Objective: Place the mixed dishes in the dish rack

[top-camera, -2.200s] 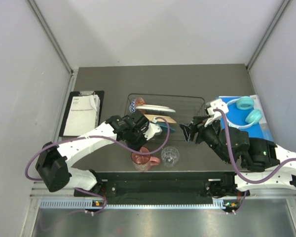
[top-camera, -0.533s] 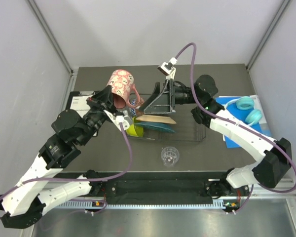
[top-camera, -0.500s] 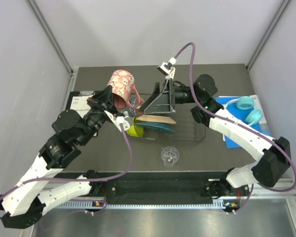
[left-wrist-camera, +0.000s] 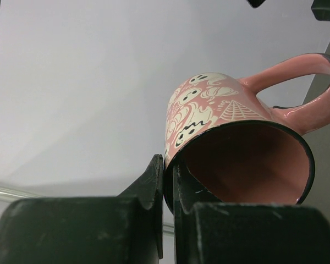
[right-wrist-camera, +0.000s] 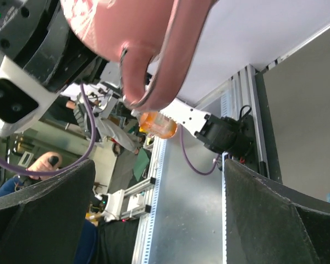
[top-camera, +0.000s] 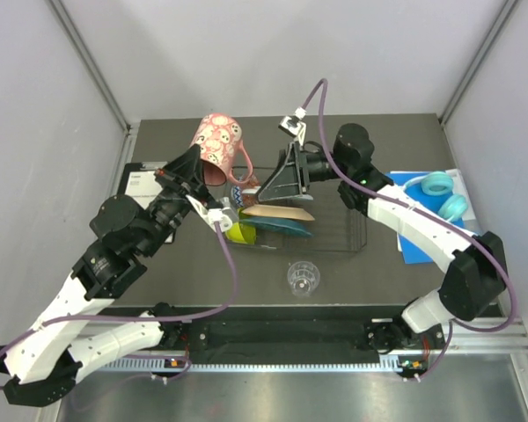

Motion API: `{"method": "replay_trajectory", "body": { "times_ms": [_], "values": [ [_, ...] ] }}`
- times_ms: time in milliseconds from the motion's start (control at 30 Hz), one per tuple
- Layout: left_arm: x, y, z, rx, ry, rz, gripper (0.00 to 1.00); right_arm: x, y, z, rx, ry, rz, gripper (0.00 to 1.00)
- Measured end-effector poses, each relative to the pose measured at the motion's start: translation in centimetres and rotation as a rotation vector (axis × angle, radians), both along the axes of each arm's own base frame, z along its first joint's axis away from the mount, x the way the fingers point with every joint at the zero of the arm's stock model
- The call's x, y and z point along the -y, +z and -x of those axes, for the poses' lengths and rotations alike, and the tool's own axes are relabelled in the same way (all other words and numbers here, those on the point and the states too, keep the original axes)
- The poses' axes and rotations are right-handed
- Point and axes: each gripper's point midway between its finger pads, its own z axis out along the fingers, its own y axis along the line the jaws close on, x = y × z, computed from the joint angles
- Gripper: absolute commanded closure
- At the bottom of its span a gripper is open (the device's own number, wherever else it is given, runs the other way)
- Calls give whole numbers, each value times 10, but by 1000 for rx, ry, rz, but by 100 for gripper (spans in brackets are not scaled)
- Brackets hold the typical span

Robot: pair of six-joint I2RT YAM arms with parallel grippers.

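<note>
My left gripper (top-camera: 198, 169) is raised high and shut on the rim of the pink mug (top-camera: 218, 145). In the left wrist view my fingers (left-wrist-camera: 154, 187) pinch the mug's (left-wrist-camera: 236, 148) wall, with its mouth tilted toward the camera. My right gripper (top-camera: 275, 180) is open and empty, raised beside the mug's handle (right-wrist-camera: 170, 60), apart from it. The dark wire dish rack (top-camera: 339, 224) holds the peach floral plate (top-camera: 277, 212), the teal plate (top-camera: 286, 229) and the lime-green bowl (top-camera: 240, 232). The clear glass (top-camera: 303, 277) stands on the table in front of the rack. The white plate with red spots is hidden.
Turquoise headphones (top-camera: 444, 195) lie on a blue sheet at the right. The clipboard with white paper (top-camera: 141, 182) lies at the left, partly under my left arm. Grey walls close in the back and sides.
My left gripper has lifted the pink mug off the table to high above the rack's left end. My right gripper has moved across and come close to the mug's handle.
</note>
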Motion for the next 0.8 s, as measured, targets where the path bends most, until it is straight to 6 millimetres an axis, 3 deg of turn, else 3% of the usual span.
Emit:
{"method": "replay_trajectory", "body": {
  "times_ms": [200,433,500,533,633,733,800],
  "values": [
    [4,1,-3,-6,-7,22,100,-16,8,-26,-2,-7,-63,0],
    [22,-7,-11,-30,-41,18,100,-35,23,-50,-46,41,-189,1],
    [27,-9,-13,-35,-53,13,100,-36,26,-52,-63,63,-215,12],
    [29,-9,-13,-35,-59,13,100,-37,29,-52,-65,75,-230,24],
    [31,-9,-14,-32,-64,16,100,-36,35,-51,-80,111,-252,46],
    [28,-3,-14,-16,-53,31,100,-33,38,-48,-117,139,-253,60],
    [27,-3,-14,-9,-48,33,100,-32,38,-46,-141,157,-245,62]
  ]
}}
